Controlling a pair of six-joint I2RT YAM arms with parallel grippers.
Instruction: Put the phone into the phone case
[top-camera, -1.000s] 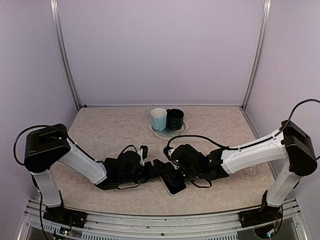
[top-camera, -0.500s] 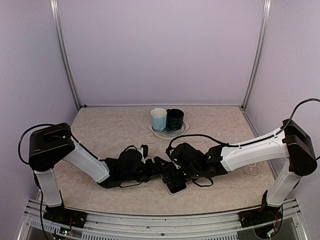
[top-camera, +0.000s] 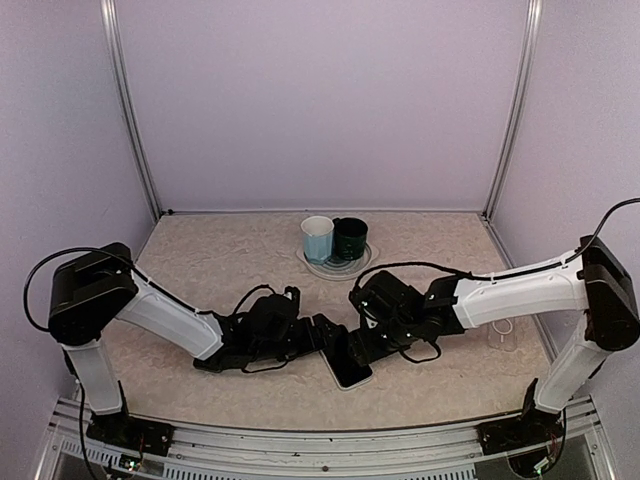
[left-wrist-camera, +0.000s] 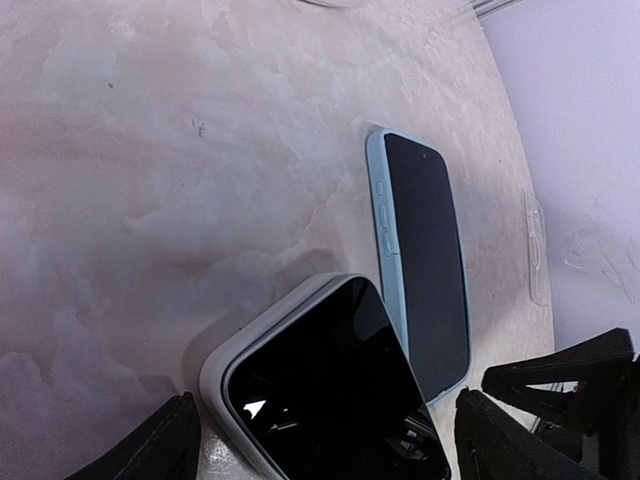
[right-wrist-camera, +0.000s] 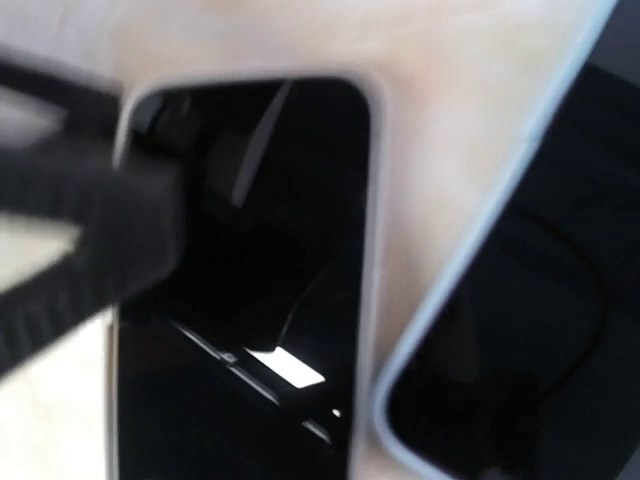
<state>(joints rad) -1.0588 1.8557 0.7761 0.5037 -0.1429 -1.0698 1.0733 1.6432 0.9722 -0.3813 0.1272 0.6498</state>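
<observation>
From above, the right arm has drawn back since half a second ago. The right gripper (top-camera: 360, 340) now sits at the far end of the phone case (top-camera: 350, 370) instead of covering it, and the left arm has barely moved. Both forearms lie low and stretch toward the middle, the left gripper (top-camera: 322, 335) just beside the right one. One phone case lies flat on the worktop (top-camera: 220, 260), and two cups stand touching at the back, a pale cup (top-camera: 317, 238) and a dark cup (top-camera: 350, 238). The left wrist view shows one phone (left-wrist-camera: 330, 400), white-edged, between widely spread fingers (left-wrist-camera: 160, 450). Its far corner is raised above a shadow, with the blue-rimmed case just beyond it. The right wrist view is blurred: phone and case lie side by side, one black finger (right-wrist-camera: 90, 230) across the phone. How far that gripper is open I cannot tell.
</observation>
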